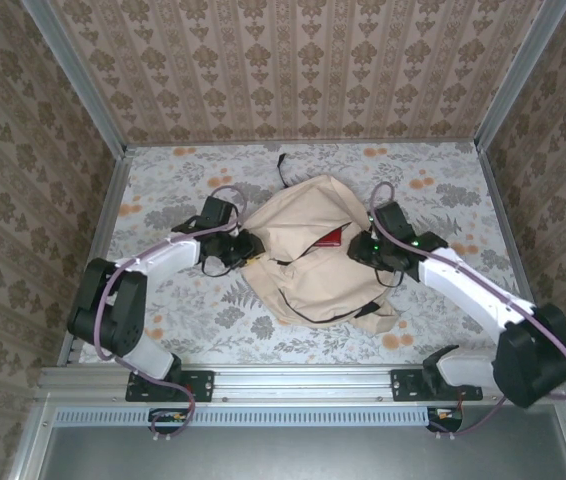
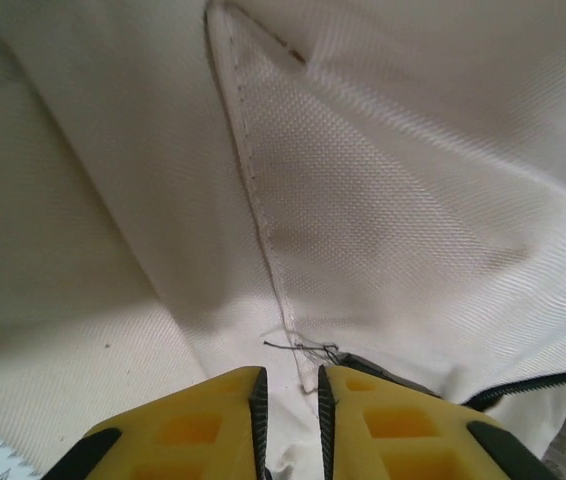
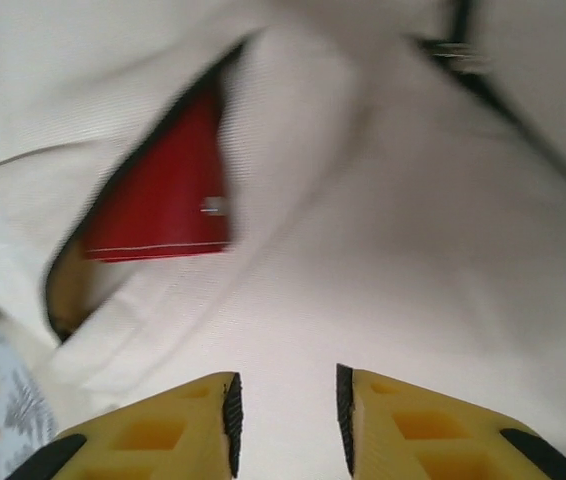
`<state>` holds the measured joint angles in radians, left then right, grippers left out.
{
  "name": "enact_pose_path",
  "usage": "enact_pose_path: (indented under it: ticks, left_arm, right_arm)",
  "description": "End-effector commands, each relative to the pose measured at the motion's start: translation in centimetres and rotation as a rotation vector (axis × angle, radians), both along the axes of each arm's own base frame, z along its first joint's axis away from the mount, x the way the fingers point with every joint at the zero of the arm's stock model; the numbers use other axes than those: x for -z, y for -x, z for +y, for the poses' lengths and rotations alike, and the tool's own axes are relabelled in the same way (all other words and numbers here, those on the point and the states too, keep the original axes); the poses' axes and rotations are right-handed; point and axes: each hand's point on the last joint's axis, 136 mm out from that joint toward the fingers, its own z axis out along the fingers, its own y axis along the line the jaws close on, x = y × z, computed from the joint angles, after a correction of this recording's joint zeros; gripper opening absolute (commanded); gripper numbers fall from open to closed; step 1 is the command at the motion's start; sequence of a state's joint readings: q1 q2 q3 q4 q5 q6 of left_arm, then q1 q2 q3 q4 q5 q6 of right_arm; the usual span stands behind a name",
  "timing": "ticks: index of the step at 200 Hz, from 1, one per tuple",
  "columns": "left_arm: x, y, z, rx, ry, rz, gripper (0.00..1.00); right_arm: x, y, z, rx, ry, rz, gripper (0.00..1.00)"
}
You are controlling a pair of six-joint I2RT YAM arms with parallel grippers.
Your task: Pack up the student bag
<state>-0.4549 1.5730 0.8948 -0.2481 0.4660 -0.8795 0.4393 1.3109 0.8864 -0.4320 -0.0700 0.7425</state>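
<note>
The student bag [image 1: 308, 275] is a cream fabric backpack, lying slumped in the middle of the table. A red item [image 1: 331, 238] shows inside a dark-edged opening on its upper right. My left gripper [image 1: 250, 246] is at the bag's left edge. In the left wrist view its yellow fingers [image 2: 213, 420] stand close together around a seam fold of the bag [image 2: 413, 180], beside a dark zipper [image 2: 533, 385]. My right gripper [image 1: 361, 247] is at the bag's right side. In the right wrist view it [image 3: 288, 385] stands open over bag cloth [image 3: 393, 250], below the red item [image 3: 163, 195].
The floral tablecloth [image 1: 163, 200] is ringed by patterned walls [image 1: 293, 60] at the back and both sides. A black strap end [image 1: 281, 165] lies behind the bag. A metal rail [image 1: 303, 385] runs along the near edge by the arm bases.
</note>
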Motion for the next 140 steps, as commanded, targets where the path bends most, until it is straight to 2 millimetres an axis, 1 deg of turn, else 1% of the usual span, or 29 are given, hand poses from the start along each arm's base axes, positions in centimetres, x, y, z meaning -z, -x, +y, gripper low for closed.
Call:
enact_pose_path:
  ticks: [1,3,6,21,43,64,82,98,125,132,140]
  left_arm:
    - [-0.7,-0.8,-1.7,0.013,0.03,-0.022,0.2]
    - [-0.6,-0.7,-1.8,0.015,0.029,-0.02,0.19]
    - [-0.5,-0.7,-1.8,0.015,0.028,-0.018,0.19]
    - [0.1,-0.6,-1.9,0.014,0.026,-0.004,0.17]
    - [0.3,-0.5,-1.9,0.016,0.025,0.003,0.16]
    - [0.4,-0.4,-2.0,0.021,0.023,0.006,0.16]
    - [0.5,-0.3,-2.0,0.024,0.02,0.009,0.16]
    - [0.8,-0.2,-1.9,0.024,0.018,0.016,0.16]
    - [1.2,0.1,-2.0,0.031,0.016,0.028,0.16]
    - [1.2,0.1,-2.0,0.031,0.014,0.028,0.16]
    - [1.3,0.1,-2.1,0.032,0.016,0.03,0.16]
  right_arm:
    - [-0.9,-1.9,3.3,-0.078,-0.107,-0.042,0.29]
    - [-0.3,-2.0,3.4,-0.075,-0.1,-0.027,0.28]
    - [0.1,-2.3,3.4,-0.067,-0.093,-0.021,0.27]
    - [0.6,-3.5,3.5,-0.052,-0.076,-0.034,0.23]
    - [1.4,-4.8,3.8,-0.051,-0.059,-0.041,0.19]
    - [1.4,-5.6,4.8,-0.074,-0.085,-0.06,0.15]
    - [1.3,-6.2,5.1,-0.075,-0.102,-0.093,0.14]
    - [1.1,-6.8,4.7,-0.054,-0.097,-0.124,0.12]
    - [1.2,-7.9,3.5,0.034,-0.095,-0.167,0.12]
    - [1.3,-8.2,3.6,0.042,-0.113,-0.176,0.11]
    - [1.3,-8.6,4.1,0.032,-0.142,-0.184,0.11]
